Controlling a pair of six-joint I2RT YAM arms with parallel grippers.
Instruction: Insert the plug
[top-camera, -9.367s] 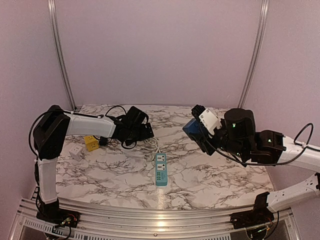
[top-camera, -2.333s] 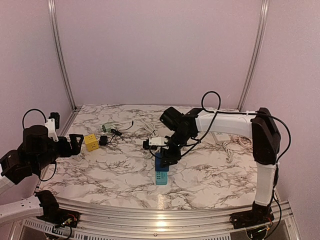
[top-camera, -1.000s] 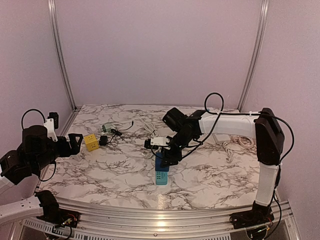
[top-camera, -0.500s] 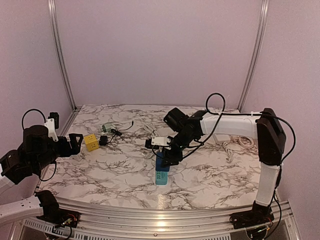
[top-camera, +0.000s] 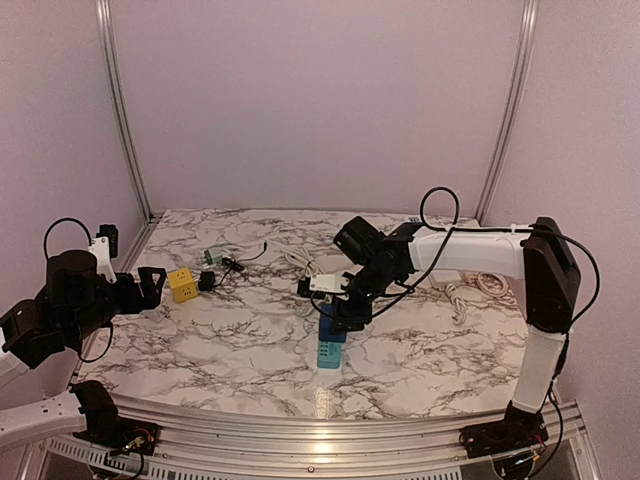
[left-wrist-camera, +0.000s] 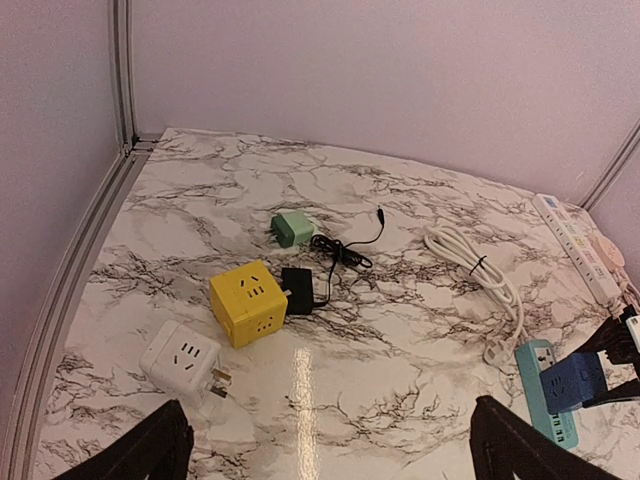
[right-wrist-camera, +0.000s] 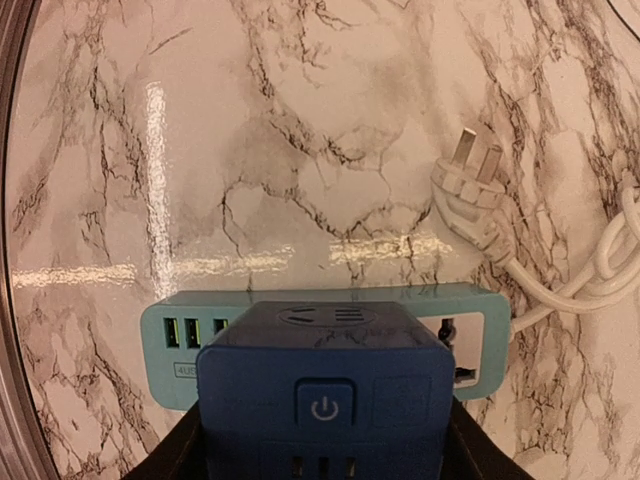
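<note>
The plug is a dark blue cube adapter (right-wrist-camera: 325, 395) with a power button on its near face. My right gripper (right-wrist-camera: 325, 455) is shut on it, one finger on each side. The cube (top-camera: 333, 333) sits right over the far end of a teal power strip (top-camera: 327, 356) lying on the marble table. In the right wrist view the strip (right-wrist-camera: 185, 340) shows its USB ports to the left of the cube and part of a socket to the right. Its prongs are hidden. My left gripper (left-wrist-camera: 330, 452) hangs open and holds nothing, far left of the blue cube (left-wrist-camera: 572, 380).
On the left lie a yellow cube socket (left-wrist-camera: 248, 302), a white cube adapter (left-wrist-camera: 180, 360), a black adapter (left-wrist-camera: 298, 290) with thin cable and a green adapter (left-wrist-camera: 292, 228). A coiled white cable (left-wrist-camera: 475, 275) ends in a plug (right-wrist-camera: 470, 165) by the strip. A white strip (left-wrist-camera: 580, 245) lies far right.
My right arm has moved left and down with the blue cube. The teal strip under it has shifted a little to the right. The left arm has moved up and off to the far left.
</note>
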